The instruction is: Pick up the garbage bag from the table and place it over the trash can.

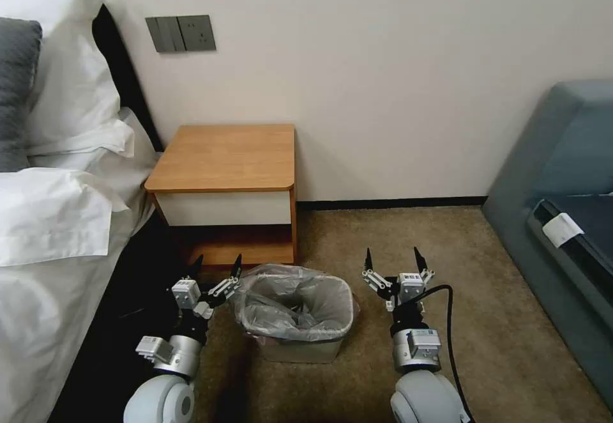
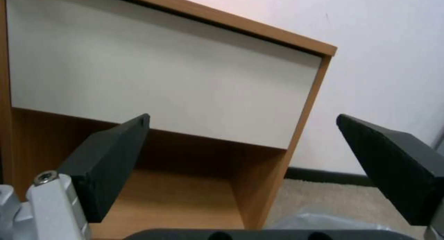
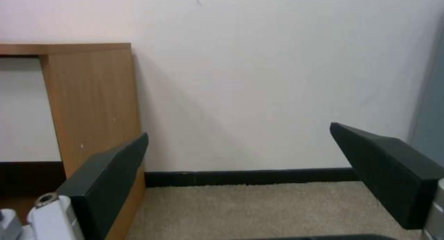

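both grippers hover low over the carpet, left gripper (image 1: 216, 268) and right gripper (image 1: 394, 262) with fingers spread empty, flanking the trash can (image 1: 300, 348) already lined by the flimsy, slippery garbage bag (image 1: 290, 301), best pinched at its rim, worktop (image 1: 223, 154) bare.

The head view looks from high up, forward and down, at the table (image 1: 225, 167), the trash can (image 1: 300, 340) on the carpet (image 1: 408, 231) and the wall (image 1: 383, 59). The left wrist view sits low and close, facing the drawer front (image 2: 152, 77). The right wrist view, also low, faces the wall. Both wrist views share the table's side panel (image 3: 92, 104).
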Controlling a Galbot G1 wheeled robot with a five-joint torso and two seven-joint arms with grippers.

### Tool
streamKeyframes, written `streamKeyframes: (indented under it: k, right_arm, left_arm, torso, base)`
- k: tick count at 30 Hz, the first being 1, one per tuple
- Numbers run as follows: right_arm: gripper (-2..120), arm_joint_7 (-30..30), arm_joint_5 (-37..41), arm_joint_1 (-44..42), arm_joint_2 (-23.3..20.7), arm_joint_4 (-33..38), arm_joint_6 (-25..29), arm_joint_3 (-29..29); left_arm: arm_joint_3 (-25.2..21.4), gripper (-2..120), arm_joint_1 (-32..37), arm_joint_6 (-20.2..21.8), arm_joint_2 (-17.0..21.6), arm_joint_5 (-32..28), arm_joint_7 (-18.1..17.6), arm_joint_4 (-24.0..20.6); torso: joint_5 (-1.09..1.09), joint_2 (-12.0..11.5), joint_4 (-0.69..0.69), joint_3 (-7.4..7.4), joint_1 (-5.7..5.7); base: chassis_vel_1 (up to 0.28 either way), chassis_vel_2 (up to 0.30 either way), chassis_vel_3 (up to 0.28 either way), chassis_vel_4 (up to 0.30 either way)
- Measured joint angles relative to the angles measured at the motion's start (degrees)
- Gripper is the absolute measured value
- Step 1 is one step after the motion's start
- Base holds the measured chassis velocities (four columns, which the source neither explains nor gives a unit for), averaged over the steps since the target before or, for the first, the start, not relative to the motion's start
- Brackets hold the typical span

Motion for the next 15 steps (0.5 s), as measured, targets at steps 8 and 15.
streamKeyframes:
  k: [8,15]
  right_arm:
    - [100,-0.01,0.05,0.03,-0.03,0.0,-0.05,-0.04]
    - [100,-0.01,0.07,0.06,-0.05,0.0,-0.07,-0.06]
  left_arm:
    - [0.0,100,0.0,0.04,0.0,-0.01,0.0,0.0]
    - [0.0,100,0.0,0.07,0.0,-0.03,0.0,-0.01]
  torso:
    - [0.0,0.0,0.0,0.0,0.0]
    - [0.0,0.0,0.0,0.0,0.0]
  base:
    - [0.0,0.0,0.0,0.0]
    - [0.0,0.0,0.0,0.0]
